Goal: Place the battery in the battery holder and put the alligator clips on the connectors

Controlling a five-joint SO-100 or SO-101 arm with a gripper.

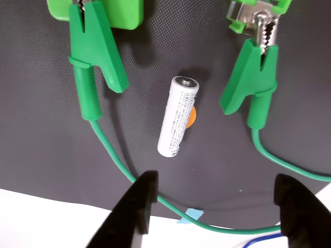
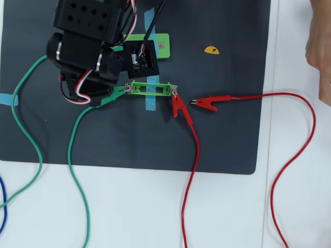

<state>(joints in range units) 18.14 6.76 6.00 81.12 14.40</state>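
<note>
Hovering open-jawed, black two-finger gripper above unpicked white-silver cylindrical battery; narrow bright-green battery holder empty, green-sleeved alligator clips apparently attached.

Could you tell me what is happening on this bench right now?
The arm's open gripper hovers above the battery, which lies loose on the dark mat in the wrist view, not yet gripped. The battery holder is empty in the overhead view. A green alligator clip and a red alligator clip sit at its two ends; another red clip lies loose nearby.
</note>
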